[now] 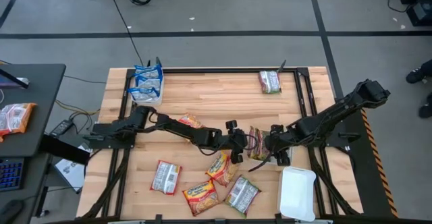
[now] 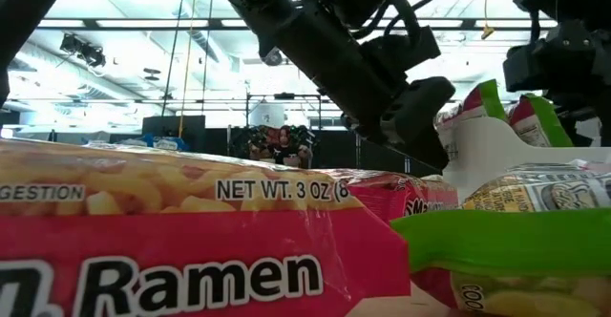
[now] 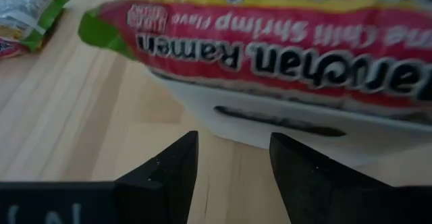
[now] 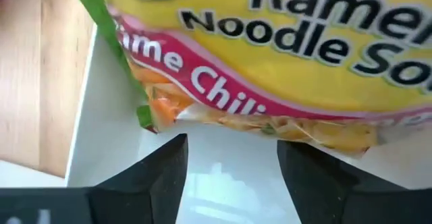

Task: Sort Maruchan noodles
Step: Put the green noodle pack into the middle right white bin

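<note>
A lime chili shrimp Maruchan packet (image 1: pixel 256 143), yellow and red with a green edge, lies tilted on a small white tray (image 1: pixel 281 158) near the table's middle. My left gripper (image 1: pixel 237 148) stands at its left side; in its wrist view it is open (image 3: pixel 233 140), its tips short of the packet (image 3: pixel 283 42). My right gripper (image 1: pixel 273 146) stands at the packet's right side over the tray, also open (image 4: pixel 233 140), with the packet (image 4: pixel 304 55) just past its tips. In the low view the packet (image 2: pixel 477 107) rises above the tray's white wall (image 2: pixel 477 159).
Several packets lie near the table's front edge (image 1: pixel 165 177) (image 1: pixel 221 166) (image 1: pixel 201 196) (image 1: pixel 241 193), and an orange one lies under the left arm (image 1: pixel 191 121). Blue packets sit in a tray at the far left corner (image 1: pixel 147 82). One packet lies far right (image 1: pixel 270 82). A second white tray sits near right (image 1: pixel 297 193).
</note>
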